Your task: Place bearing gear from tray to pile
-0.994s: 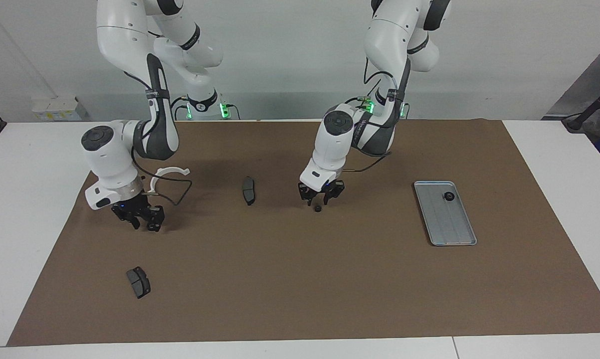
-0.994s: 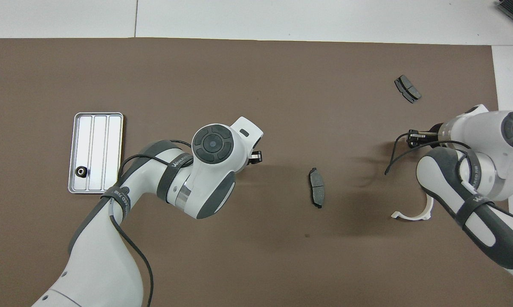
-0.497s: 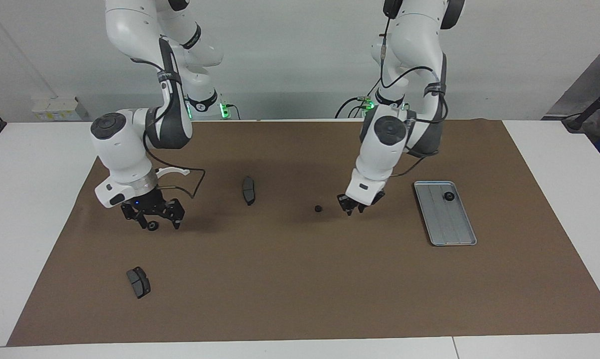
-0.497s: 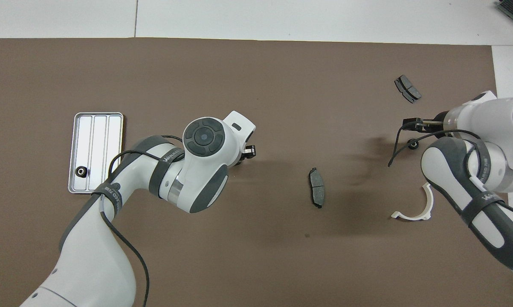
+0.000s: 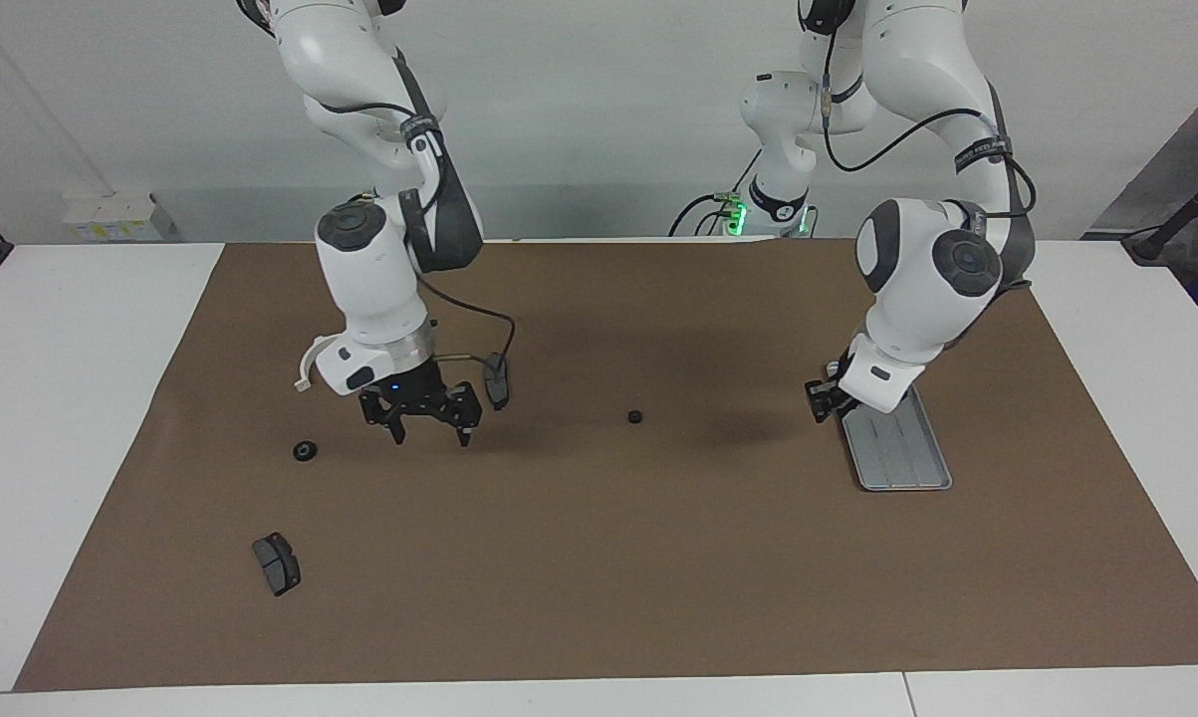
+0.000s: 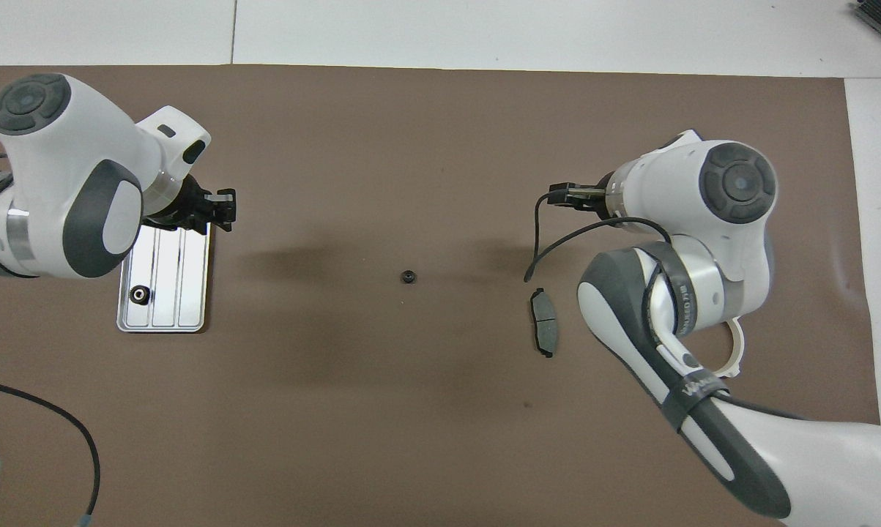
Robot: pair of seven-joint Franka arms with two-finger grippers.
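Note:
The silver-grey tray [image 5: 902,453] lies toward the left arm's end of the mat and also shows in the overhead view [image 6: 165,282]. One black bearing gear [image 6: 139,294] sits in it, hidden by the arm in the facing view. A second gear [image 5: 635,416] lies alone mid-mat [image 6: 409,277]. A third gear [image 5: 305,450] lies toward the right arm's end. My left gripper [image 5: 823,398] is open and empty, up beside the tray's edge [image 6: 220,208]. My right gripper [image 5: 429,423] is open and empty, over the mat between the second and third gears [image 6: 564,196].
A dark brake pad [image 5: 497,378] lies just by the right gripper [image 6: 543,331]. Another brake pad [image 5: 277,563] lies farther from the robots at the right arm's end. A white curved clip [image 5: 305,366] lies near the right arm [image 6: 733,351].
My left gripper has swung away from the mid-mat gear to the tray. My right gripper has left a gear on the mat at its end and moved toward the middle.

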